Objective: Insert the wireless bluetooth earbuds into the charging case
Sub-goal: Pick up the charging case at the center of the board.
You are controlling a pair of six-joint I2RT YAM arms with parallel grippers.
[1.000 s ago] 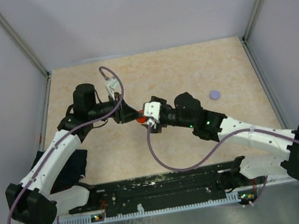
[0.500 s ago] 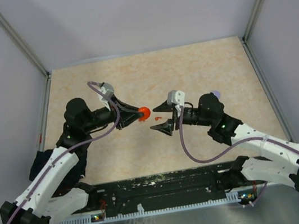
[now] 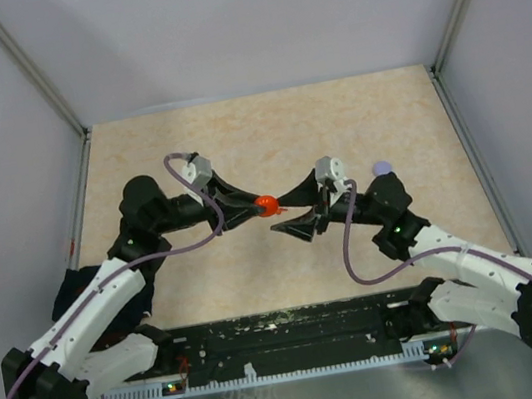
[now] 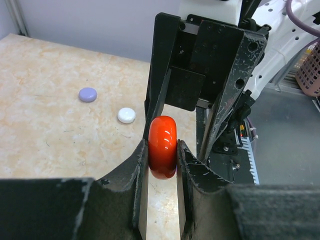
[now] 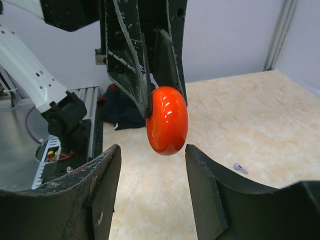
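Note:
My left gripper (image 3: 263, 206) is shut on a glossy red round charging case (image 3: 266, 205) and holds it on edge above the table. The case shows in the left wrist view (image 4: 162, 147) and the right wrist view (image 5: 167, 127). My right gripper (image 3: 290, 214) faces it, open and empty, with its fingers (image 5: 100, 190) set wide on either side just below the case, not touching it. A tiny greyish-purple earbud (image 5: 240, 168) lies on the table beyond. A small red piece (image 3: 279, 213) lies under the grippers. The other earbuds are out of view.
A purple disc (image 4: 88, 94) and a white disc (image 4: 126, 115) lie on the table behind the right arm; the purple one also shows in the top view (image 3: 381, 169). A dark cloth (image 3: 109, 295) lies at the near left. Grey walls enclose the table.
The left gripper has carried the red case a little to the right. The right gripper has pulled back, then come level with the case, closing partway, its fingers flanking it.

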